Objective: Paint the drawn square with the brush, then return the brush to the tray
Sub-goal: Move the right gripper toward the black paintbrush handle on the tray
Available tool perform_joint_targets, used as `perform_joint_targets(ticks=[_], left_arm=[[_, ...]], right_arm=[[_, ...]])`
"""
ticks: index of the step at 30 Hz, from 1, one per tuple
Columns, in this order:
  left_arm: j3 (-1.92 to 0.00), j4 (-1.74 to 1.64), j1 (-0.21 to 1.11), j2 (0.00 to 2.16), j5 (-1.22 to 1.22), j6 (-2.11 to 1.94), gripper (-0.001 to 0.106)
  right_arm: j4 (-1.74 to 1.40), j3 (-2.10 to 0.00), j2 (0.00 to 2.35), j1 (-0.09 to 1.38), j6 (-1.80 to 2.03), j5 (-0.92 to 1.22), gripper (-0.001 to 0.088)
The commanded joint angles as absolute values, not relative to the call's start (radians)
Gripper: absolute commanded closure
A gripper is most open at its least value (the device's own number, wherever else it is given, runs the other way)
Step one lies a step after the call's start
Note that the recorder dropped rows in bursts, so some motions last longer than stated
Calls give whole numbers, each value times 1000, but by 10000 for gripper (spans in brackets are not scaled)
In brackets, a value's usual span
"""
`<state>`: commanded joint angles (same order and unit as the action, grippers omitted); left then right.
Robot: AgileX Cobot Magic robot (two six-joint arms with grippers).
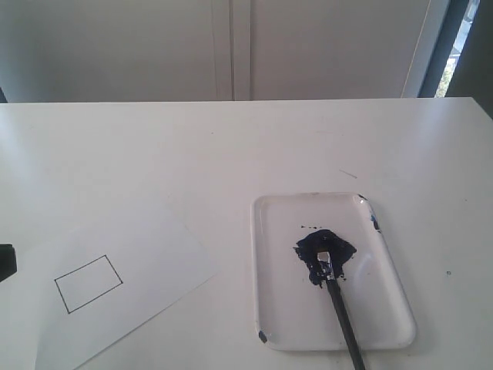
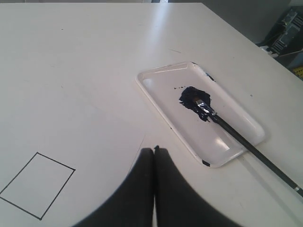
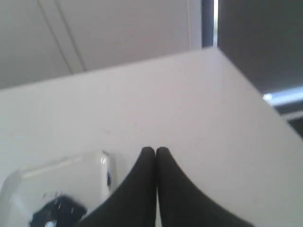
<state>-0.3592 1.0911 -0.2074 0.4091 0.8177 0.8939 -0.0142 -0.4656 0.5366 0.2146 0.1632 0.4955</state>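
Note:
The drawn square is a thin black outline with a white interior, on a paper sheet at the front left. The glossy white tray lies at the front right. The brush lies in the tray with its bristles in the navy paint blob and its black handle running out over the near rim. My left gripper is shut and empty, held up off the table at the left, apart from the brush. My right gripper is shut and empty, held high above the table.
The white table runs back to a pale wall. Its right edge drops off past the tray. A small dark part shows at the exterior view's left edge, beside the paper.

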Motion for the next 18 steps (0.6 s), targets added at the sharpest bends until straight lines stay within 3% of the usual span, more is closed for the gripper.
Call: perform_joint_targets(ticks=[7,18], left_arm=[[-359,1091,-207,409,818,894,1053],[-359,1091,-207,409,818,894,1053]], right_arm=[[303,-586,525,248,-125,841,868],[394,-596,655,248,-180,1133,868]])
